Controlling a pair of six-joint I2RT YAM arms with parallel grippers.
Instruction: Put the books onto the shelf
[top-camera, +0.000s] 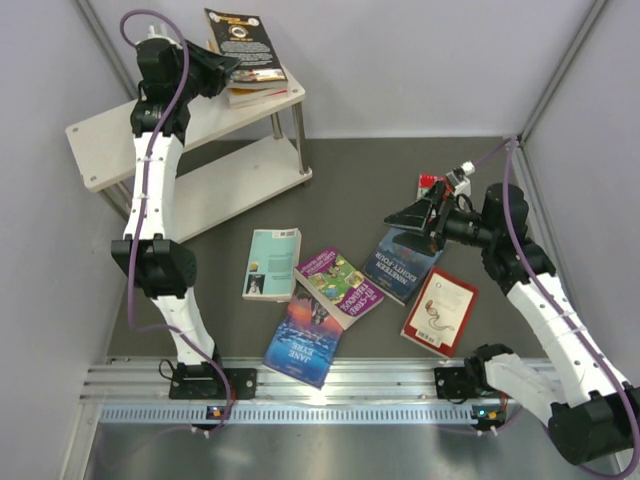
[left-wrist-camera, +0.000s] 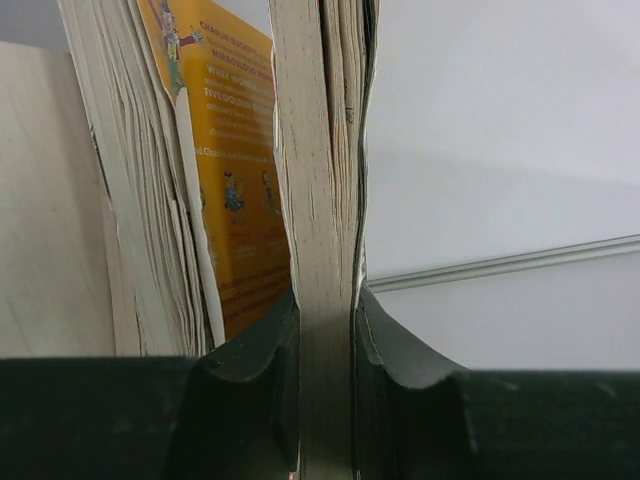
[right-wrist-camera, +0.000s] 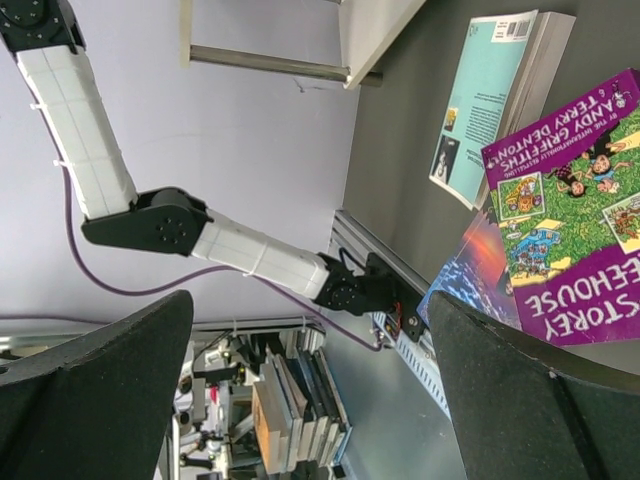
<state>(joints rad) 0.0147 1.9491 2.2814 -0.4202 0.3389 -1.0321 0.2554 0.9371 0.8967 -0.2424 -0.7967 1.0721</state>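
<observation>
**Left arm at shelf w/ book, right arm waiting over the rest**

The left tool (left-wrist-camera: 326, 300) is pinching a book (left-wrist-camera: 320, 150) by its page edge, fingers pressed flat on both covers. It's prob. the black book (top-camera: 240, 38) seen from above, lying skewed on the stack (top-camera: 262, 92) at the right end of the shelf (top-camera: 110, 140) top board. A grip low on the edge makes sense: it leaves the rest of the book free to go on the pile. An orange book (left-wrist-camera: 235, 180) sits just beside it in the wrist view, so the placing spot is right there.

Shelf contents: only that small stack on the top board. No book seen on the lower board.

The right tool (top-camera: 418, 212) is spread wide, holding nothing, and hangs above the table (top-camera: 350, 180) near the blue book (top-camera: 402, 265). It looks parked for the next pick.

On the table, not yet shelved:
- teal book (top-camera: 272, 263)
- purple-green book (top-camera: 340, 287), overlapping the sunset book (top-camera: 303, 340)
- maroon book (top-camera: 440, 311) w/ white panel
- a red bit behind the right arm, too hidden to tell

Task is approx. a third done.
</observation>
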